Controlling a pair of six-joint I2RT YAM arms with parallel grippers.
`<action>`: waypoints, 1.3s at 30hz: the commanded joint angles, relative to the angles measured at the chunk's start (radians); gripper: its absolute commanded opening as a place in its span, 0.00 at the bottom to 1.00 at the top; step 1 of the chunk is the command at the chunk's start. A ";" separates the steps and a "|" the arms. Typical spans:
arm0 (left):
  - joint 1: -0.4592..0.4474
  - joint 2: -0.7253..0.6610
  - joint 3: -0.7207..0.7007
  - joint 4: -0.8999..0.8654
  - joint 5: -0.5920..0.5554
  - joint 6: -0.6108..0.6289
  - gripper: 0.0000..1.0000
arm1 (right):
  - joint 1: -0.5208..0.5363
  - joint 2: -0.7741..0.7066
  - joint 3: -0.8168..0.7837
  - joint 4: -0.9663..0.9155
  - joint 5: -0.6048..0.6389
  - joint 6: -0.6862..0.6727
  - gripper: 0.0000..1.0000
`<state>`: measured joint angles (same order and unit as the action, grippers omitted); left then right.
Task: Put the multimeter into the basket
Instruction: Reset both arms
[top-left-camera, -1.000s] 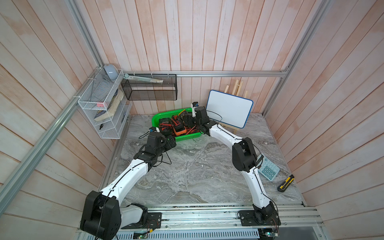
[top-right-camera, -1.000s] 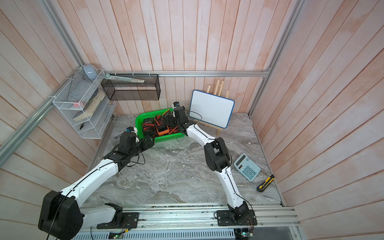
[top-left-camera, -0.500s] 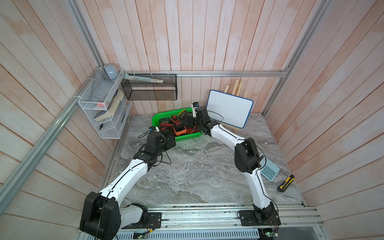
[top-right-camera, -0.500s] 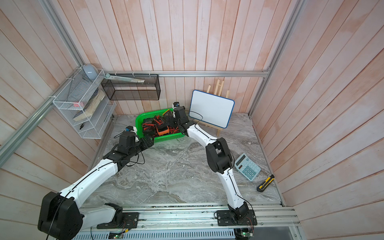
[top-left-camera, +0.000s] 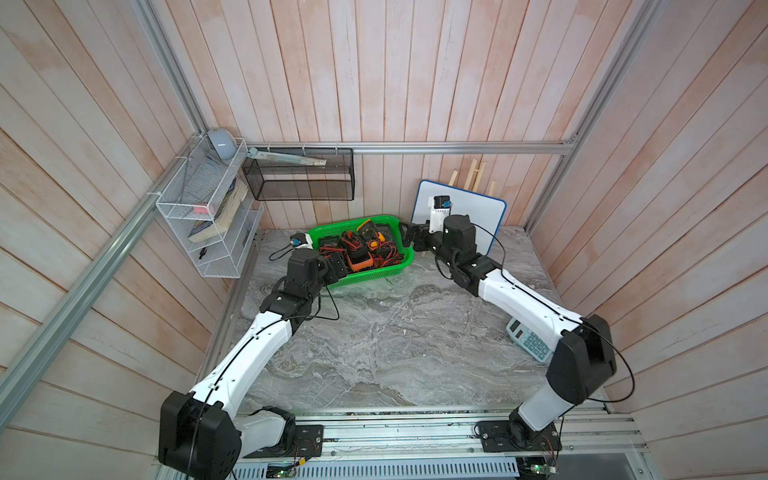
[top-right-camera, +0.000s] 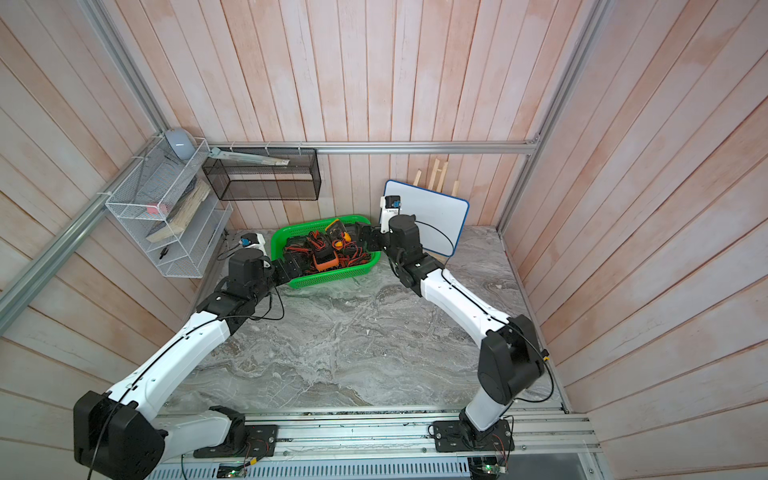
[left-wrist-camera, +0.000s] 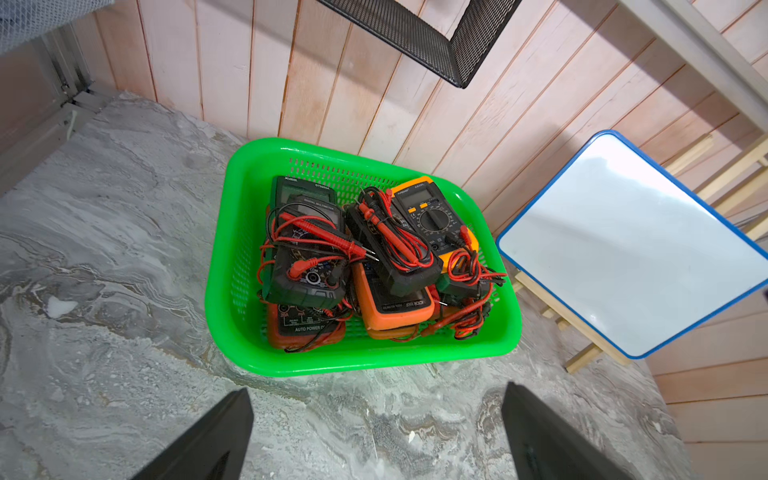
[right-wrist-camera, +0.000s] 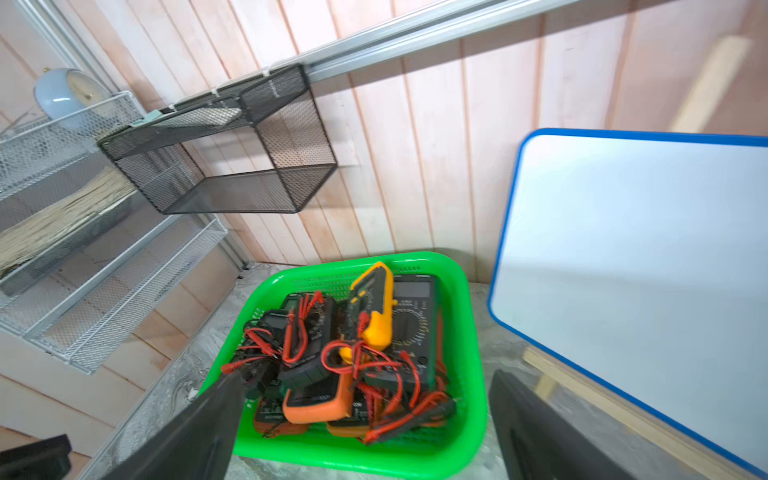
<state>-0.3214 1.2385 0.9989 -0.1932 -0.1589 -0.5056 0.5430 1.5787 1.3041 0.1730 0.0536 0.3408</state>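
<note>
Since a second ago, the right arm has drawn back from over the bright green perforated plastic basket, its elbow swinging out toward the grey calculator. The right gripper has spread its jaws fully. It now hovers just outside the basket's rim on the whiteboard side, empty. The left gripper is likewise spread wide and empty, high over the grey marble table top, just short of the basket's near rim.

Location of the work item: every multimeter in view lies inside the basket, piled with tangled red and black test leads. The yellow-cased multimeter rests on top, tilted, toward the far wall. An orange-cased multimeter lies nearer the front. None shows on the table top.

Step in hand, as judged: retreat after release.

1. Keep the right jaws wide throughout the withdrawal.
2. Raise first, then retract. In the right wrist view one finger overlaps a lead plug, and contact cannot be confirmed. A snagged lead could drag a meter over the rim.
3. Mind the blue-framed whiteboard just beside the right wrist. It is propped on a wooden stand and would likely tip if nudged.
4. Leave the left arm parked, since it does not obstruct the right arm's path.
</note>
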 joint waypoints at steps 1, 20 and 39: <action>0.005 -0.043 -0.059 0.112 -0.067 0.102 1.00 | -0.070 -0.108 -0.161 0.075 0.012 0.031 0.98; 0.049 -0.063 -0.462 0.723 -0.194 0.419 1.00 | -0.430 -0.444 -0.797 0.288 0.379 -0.062 0.98; 0.150 0.193 -0.550 1.125 -0.166 0.515 1.00 | -0.517 -0.188 -1.050 0.898 0.484 -0.181 0.98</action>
<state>-0.1764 1.4311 0.4728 0.8078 -0.3279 -0.0185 0.0345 1.3716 0.2535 0.8871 0.5308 0.2111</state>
